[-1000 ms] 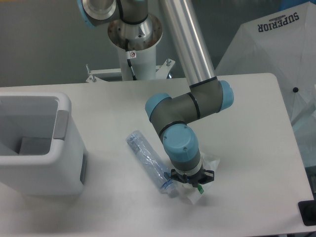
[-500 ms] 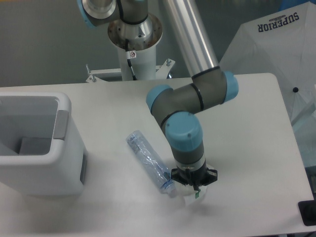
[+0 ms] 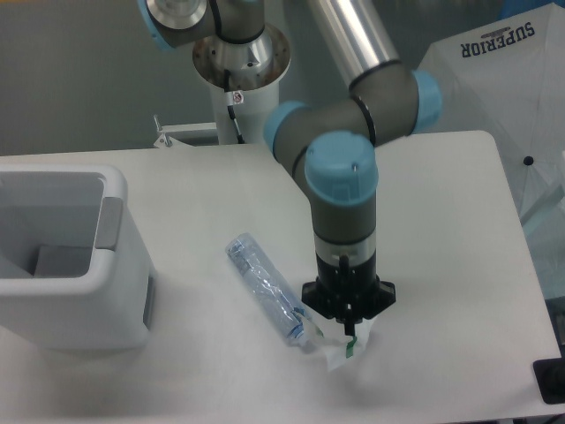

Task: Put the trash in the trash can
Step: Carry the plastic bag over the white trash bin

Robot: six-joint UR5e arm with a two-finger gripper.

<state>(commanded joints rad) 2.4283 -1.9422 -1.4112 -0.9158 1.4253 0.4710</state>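
Nearest the camera, the wrapper (image 3: 342,350) hangs crumpled from the gripper (image 3: 350,329), whose fingers are pinched narrow on its top; the green bit dangles just below the fingertips, and whether the wrapper's lower edge brushes or clears the table (image 3: 441,265), I cannot tell. Just to its left, the crushed bottle (image 3: 267,291) lies flat on the table, slanting from near right to far left, its near end just beside the wrapper and untouched by the gripper. Farther back and at the far left stands the trash can (image 3: 62,256), open-topped and well apart from both pieces; nothing of the trash shows inside it. So the task is at an early stage by my judgement: one piece is gripped but not yet carried over, and the bottle remains to be picked up afterwards. Compared with a second ago, the wrist has risen and straightened, the wrapper has been gathered up, while the bottle and the trash can lie exactly where they were.
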